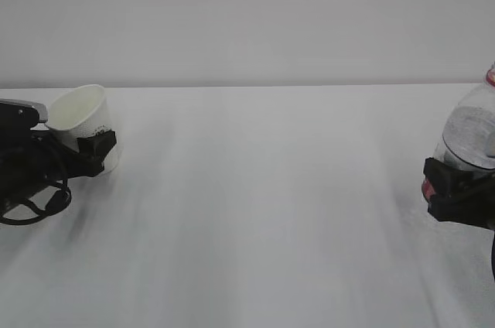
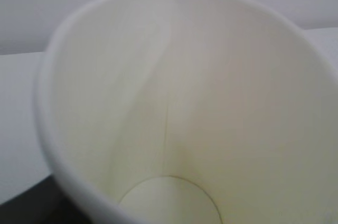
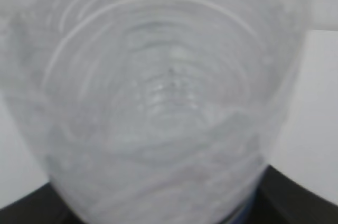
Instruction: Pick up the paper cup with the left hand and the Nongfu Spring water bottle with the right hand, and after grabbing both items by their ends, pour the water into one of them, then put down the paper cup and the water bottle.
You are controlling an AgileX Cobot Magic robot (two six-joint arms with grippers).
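Far left of the white table [image 1: 255, 204]: the left gripper [image 1: 91, 150] has its jaws about the lower part of the cup [image 1: 81, 119], which is tilted with its mouth up and toward the left; the wrist view looks into its empty interior – bare bottom, one side seam. Far right: the right gripper [image 1: 456, 185] has its jaws closed on the bottle [image 1: 468, 134] at the label, partly cut by the edge – whether it stands on the table cannot be told

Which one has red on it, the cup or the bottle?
The Nongfu Spring water bottle at the right edge: see-through, with red near its top. The paper cup is plain white.
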